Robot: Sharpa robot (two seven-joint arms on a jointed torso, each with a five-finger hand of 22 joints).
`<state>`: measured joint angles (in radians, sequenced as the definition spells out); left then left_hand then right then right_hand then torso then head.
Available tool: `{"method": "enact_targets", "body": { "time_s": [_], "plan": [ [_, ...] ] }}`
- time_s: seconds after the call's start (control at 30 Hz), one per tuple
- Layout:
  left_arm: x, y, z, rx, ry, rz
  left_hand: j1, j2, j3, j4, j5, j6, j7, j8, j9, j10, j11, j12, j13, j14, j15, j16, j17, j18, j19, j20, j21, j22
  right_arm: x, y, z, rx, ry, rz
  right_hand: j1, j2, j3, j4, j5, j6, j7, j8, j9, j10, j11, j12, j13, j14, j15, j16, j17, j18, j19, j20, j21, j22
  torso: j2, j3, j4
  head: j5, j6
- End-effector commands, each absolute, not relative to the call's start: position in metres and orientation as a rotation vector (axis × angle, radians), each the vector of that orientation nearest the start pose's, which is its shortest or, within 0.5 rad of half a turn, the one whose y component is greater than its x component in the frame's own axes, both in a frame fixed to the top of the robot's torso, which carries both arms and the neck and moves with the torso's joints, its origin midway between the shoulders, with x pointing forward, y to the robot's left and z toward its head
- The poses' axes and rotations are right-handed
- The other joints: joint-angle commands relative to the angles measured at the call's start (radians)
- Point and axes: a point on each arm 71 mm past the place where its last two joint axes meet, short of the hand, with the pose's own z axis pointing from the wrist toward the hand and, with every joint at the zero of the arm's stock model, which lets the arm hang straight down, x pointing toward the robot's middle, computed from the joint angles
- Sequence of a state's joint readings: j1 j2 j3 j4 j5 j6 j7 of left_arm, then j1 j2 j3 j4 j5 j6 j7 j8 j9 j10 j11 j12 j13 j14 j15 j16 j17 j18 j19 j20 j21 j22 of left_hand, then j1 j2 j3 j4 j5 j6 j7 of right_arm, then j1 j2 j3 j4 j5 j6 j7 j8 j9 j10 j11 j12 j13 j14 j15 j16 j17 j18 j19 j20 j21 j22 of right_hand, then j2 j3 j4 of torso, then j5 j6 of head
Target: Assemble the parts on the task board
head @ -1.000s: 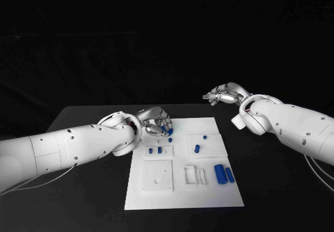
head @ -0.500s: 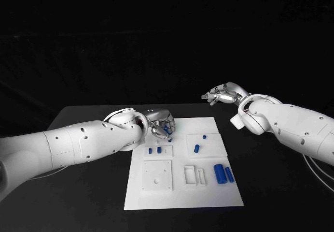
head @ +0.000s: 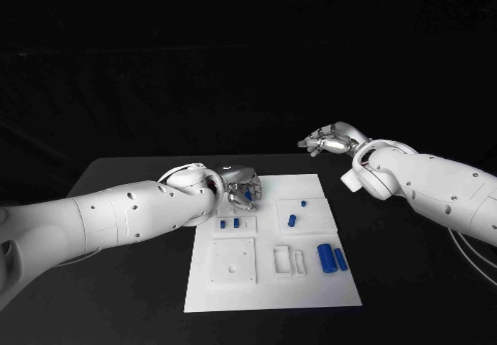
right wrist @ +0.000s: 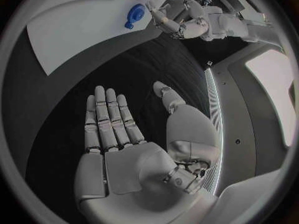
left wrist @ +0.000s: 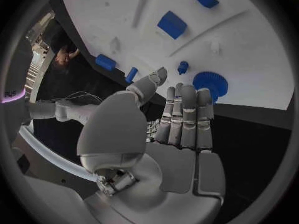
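Left hand [head: 241, 188] is over the far-left corner of the task board [head: 311, 287]; in the left wrist view its fingers [left wrist: 186, 112] are extended side by side, palm bare, holding nothing. Whether it touches the board cannot be told.

Near to far on the board, head view:
- near-left: a white square fixture [head: 234, 260], no blue part in it.
- near-middle: a white slotted bracket [head: 288, 260], unfilled as far as visible.
- near-right: two blue cylinders [head: 332, 257] lying side by side, loose.
- mid-left: two small blue blocks [head: 229, 223] sitting on a raised pad.
- mid-right: a blue peg [head: 293, 220], with a smaller blue piece [head: 304, 203] just beyond it.
- far-left, off the fingertips: a blue gear [left wrist: 210, 84] and a small blue knob [left wrist: 182, 67], seen in the left wrist view.

Right hand [head: 330, 141] is raised beyond the board's far-right corner, well apart from it, over the bench [head: 124, 287]; fingers spread, palm bare.

Judgement: early stage. Most parts look unseated, near fixtures vacant; nearly all assembly remains.
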<state>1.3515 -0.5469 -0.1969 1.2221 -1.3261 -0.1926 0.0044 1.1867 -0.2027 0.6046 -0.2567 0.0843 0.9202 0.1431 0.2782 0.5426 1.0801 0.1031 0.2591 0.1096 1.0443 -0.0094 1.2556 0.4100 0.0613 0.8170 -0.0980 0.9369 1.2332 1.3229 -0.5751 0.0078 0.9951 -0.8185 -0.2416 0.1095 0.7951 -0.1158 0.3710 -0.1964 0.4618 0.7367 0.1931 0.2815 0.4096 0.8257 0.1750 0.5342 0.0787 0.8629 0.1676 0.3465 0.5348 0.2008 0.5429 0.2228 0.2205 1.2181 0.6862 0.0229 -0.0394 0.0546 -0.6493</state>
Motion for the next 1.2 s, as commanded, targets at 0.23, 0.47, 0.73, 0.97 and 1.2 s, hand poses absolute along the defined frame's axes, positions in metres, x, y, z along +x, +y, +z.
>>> {"method": "enact_targets", "body": {
  "time_s": [0.23, 0.47, 0.73, 0.97, 1.2],
  "plan": [
    [0.541, 0.128, -0.191, 0.318, 1.801, -0.668, 0.016, 0.018, 0.011, -0.002, 0.017, 0.002, -0.001, -0.003, -0.004, 0.005, 0.005, -0.022, -0.008, 0.003, 0.005, 0.009, 0.003, 0.027, 0.011, -0.006, -0.002, 0.005, 0.595, -0.219, -0.13, 0.401, 1.576, 0.921, 0.002, 0.004, -0.001, 0.007, 0.006, -0.008, 0.034, 0.005, -0.001, 0.004, 0.002, 0.0, -0.002, -0.008, -0.002, -0.005, -0.001, 0.0, -0.001, 0.003, -0.007, 0.001, -0.001, 0.0001, 0.0006, -0.001, 0.0],
    [0.544, 0.13, -0.196, 0.314, 1.805, -0.653, 0.022, 0.028, 0.014, -0.006, 0.023, 0.005, -0.002, -0.001, -0.006, 0.01, 0.005, -0.029, -0.011, 0.005, 0.005, 0.014, 0.004, 0.029, 0.014, -0.005, 0.0, 0.008, 0.595, -0.219, -0.13, 0.401, 1.576, 0.922, 0.002, 0.005, -0.001, 0.008, 0.006, -0.008, 0.034, 0.006, -0.001, 0.004, 0.001, 0.0, -0.002, -0.008, -0.002, -0.005, -0.001, 0.001, -0.001, 0.004, -0.007, 0.001, 0.0, 0.0009, -0.0001, -0.001, -0.001],
    [0.547, 0.132, -0.204, 0.303, 1.817, -0.638, 0.023, 0.039, 0.017, -0.008, 0.027, 0.01, -0.004, 0.001, -0.006, 0.012, 0.007, -0.036, -0.014, 0.004, 0.007, 0.015, 0.005, 0.03, 0.014, -0.004, 0.001, 0.01, 0.595, -0.217, -0.13, 0.398, 1.578, 0.926, 0.003, 0.005, -0.001, 0.008, 0.007, -0.008, 0.034, 0.006, -0.002, 0.004, 0.002, 0.0, -0.002, -0.008, -0.003, -0.005, -0.001, 0.001, -0.001, 0.004, -0.007, 0.002, 0.001, -0.0004, 0.0003, -0.003, -0.002],
    [0.547, 0.134, -0.208, 0.318, 1.841, -0.644, 0.023, 0.054, 0.017, -0.01, 0.028, 0.01, -0.003, 0.0, -0.009, 0.034, 0.001, -0.035, -0.013, 0.016, 0.001, 0.028, 0.009, 0.033, 0.025, -0.007, 0.008, 0.016, 0.594, -0.216, -0.13, 0.396, 1.579, 0.929, 0.003, 0.005, -0.001, 0.008, 0.007, -0.008, 0.034, 0.006, -0.002, 0.004, 0.001, 0.0, -0.003, -0.008, -0.003, -0.005, -0.001, 0.001, -0.001, 0.004, -0.007, 0.002, 0.0, -0.0012, 0.0021, -0.006, -0.005],
    [0.546, 0.134, -0.209, 0.333, 1.855, -0.636, 0.017, 0.076, 0.016, -0.008, 0.025, 0.024, -0.009, 0.008, -0.009, 0.064, -0.01, -0.029, -0.009, 0.031, -0.01, 0.038, 0.012, 0.035, 0.038, -0.015, 0.015, 0.022, 0.594, -0.216, -0.13, 0.397, 1.578, 0.928, 0.003, 0.005, -0.001, 0.008, 0.007, -0.008, 0.034, 0.006, -0.002, 0.004, 0.001, 0.0, -0.003, -0.007, -0.003, -0.005, -0.001, 0.001, -0.001, 0.004, -0.008, 0.002, -0.001, -0.0011, 0.0031, -0.007, -0.006]
  ]
}}
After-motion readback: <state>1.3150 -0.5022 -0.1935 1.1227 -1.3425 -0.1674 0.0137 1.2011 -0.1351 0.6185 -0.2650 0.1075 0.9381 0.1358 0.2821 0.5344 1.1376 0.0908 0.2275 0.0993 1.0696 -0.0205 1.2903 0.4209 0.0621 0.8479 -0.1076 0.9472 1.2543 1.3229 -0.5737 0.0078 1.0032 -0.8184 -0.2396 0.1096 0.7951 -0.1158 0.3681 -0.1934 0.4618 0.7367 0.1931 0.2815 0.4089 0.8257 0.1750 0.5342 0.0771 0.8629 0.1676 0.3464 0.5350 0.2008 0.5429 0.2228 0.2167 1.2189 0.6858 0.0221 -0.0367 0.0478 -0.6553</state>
